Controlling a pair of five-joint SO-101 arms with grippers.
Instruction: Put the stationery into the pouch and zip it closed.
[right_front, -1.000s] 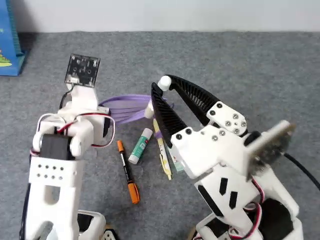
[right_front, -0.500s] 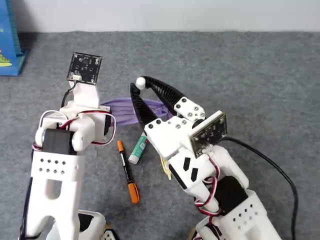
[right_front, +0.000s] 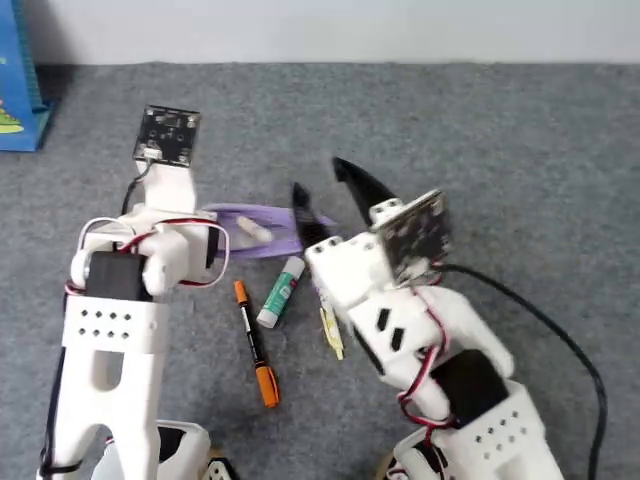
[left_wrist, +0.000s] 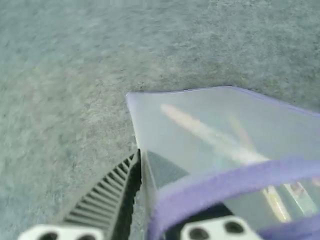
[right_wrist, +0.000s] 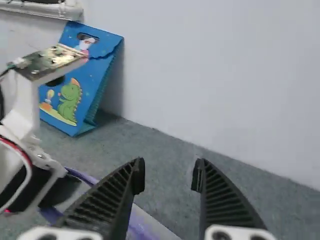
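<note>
Two tools noted. The left tool (left_wrist: 142, 180) is clamped on the left end of the pouch (right_front: 255, 222), a translucent sleeve with a purple zip strip. The right tool (right_front: 322, 188) is partly open and holds nothing; it is raised over the pouch's right end.

The pouch is held up above the grey worktop (right_front: 500, 130) between the two arms. A small white item (right_front: 255, 231) is seen at the pouch's middle; whether it is in or on the pouch cannot be told.

Three pieces are lying on the worktop just near of the pouch, none touching:
- a green-and-white glue stick (right_front: 281, 291), in the middle
- a marker (right_front: 253, 343), black barrel with orange ends, to the left of the glue stick and nearer
- a pale yellow strip (right_front: 328, 322), to the right, partly hidden under the right arm

A blue gift bag (right_wrist: 75, 80) with a dinosaur print is stood at the far left against the wall.
</note>
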